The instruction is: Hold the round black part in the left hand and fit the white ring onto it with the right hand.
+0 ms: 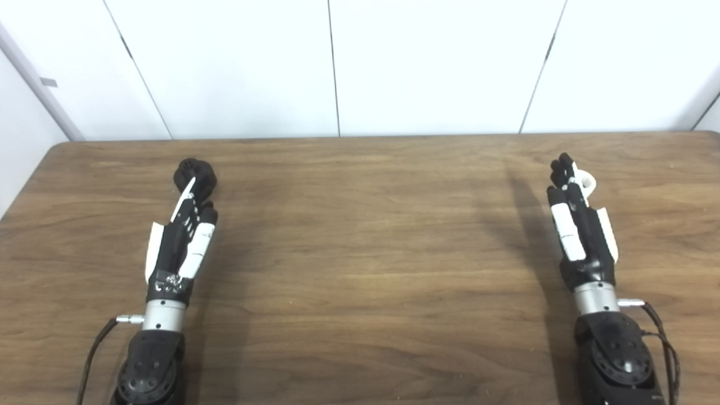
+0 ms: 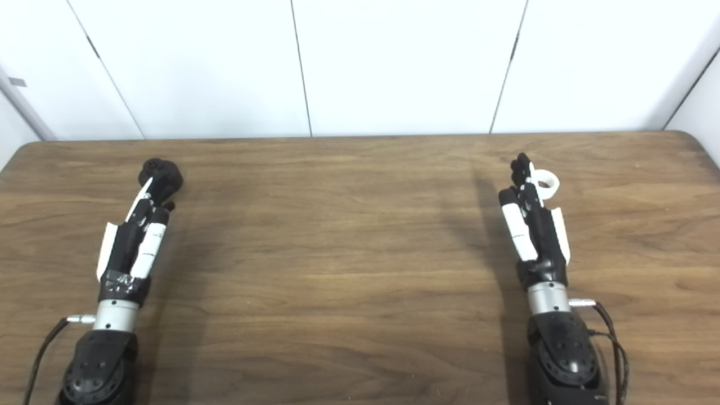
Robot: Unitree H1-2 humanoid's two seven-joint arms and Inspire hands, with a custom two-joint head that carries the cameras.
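My left hand [image 1: 181, 242] and right hand [image 1: 579, 225] lie fingers apart, grasping nothing; round black part [image 1: 195, 173] at left fingertips, white ring [image 2: 547, 183] beside right—close squarely on each, then lift.

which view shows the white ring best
The right eye view: the white ring shows its full loop and open centre beside the right hand's fingertips. In the left eye view the fingers cover its left edge, leaving most of the ring and its hole in view.
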